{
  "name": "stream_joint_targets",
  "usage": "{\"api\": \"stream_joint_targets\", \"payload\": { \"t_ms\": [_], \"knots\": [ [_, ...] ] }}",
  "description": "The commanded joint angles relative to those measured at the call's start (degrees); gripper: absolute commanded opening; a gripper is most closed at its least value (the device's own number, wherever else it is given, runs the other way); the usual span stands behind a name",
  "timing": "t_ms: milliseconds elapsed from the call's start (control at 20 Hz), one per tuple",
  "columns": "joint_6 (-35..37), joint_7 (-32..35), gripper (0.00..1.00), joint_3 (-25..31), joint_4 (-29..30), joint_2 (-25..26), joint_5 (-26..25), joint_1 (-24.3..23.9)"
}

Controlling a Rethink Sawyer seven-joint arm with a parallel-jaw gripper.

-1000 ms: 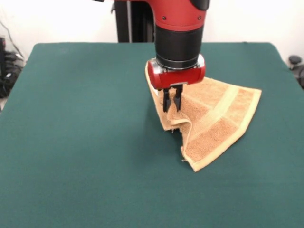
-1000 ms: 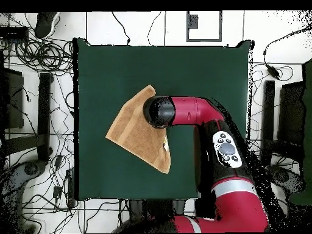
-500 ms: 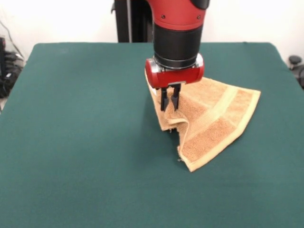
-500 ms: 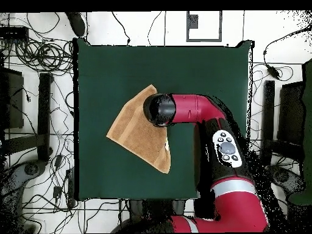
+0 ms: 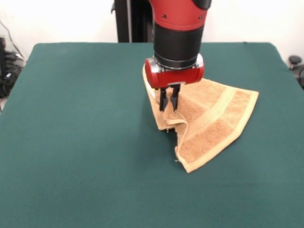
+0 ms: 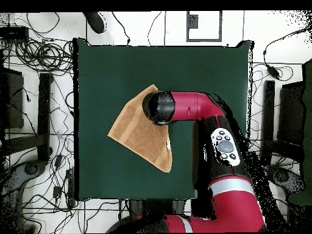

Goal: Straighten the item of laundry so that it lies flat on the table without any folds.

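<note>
On the floor left of the green counter point(image 5: 76, 142), seen from overhead, lies a tangle of black cables point(image 6: 36, 55). The tan-orange towel point(image 5: 213, 126) sits right of centre in the front view, folded over into a rough triangle, its left edge lifted into a peak. The gripper point(image 5: 168, 100) hangs over that peak, its black fingers narrowed and pinching the raised fold. From overhead the red arm point(image 6: 195, 109) hides part of the towel.

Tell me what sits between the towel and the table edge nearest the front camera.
Nothing: in the front view, bare green table runs from the towel's lowest corner to that edge. The gripper is up on the towel's raised fold.
</note>
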Motion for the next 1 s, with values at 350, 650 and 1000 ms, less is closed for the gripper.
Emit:
{"api": "stream_joint_targets", "payload": {
  "t_ms": [350, 650, 1000],
  "knots": [
    [-11.2, 8.9, 0.00, -1.7, -2.2, 8.9, -2.7, 3.1],
    [-11.6, 7.7, 1.00, -1.7, -1.8, 9.2, -1.3, 2.8],
    [-10.6, 6.6, 1.00, -2.2, -2.5, 10.0, -1.3, 3.3]
  ]
}}
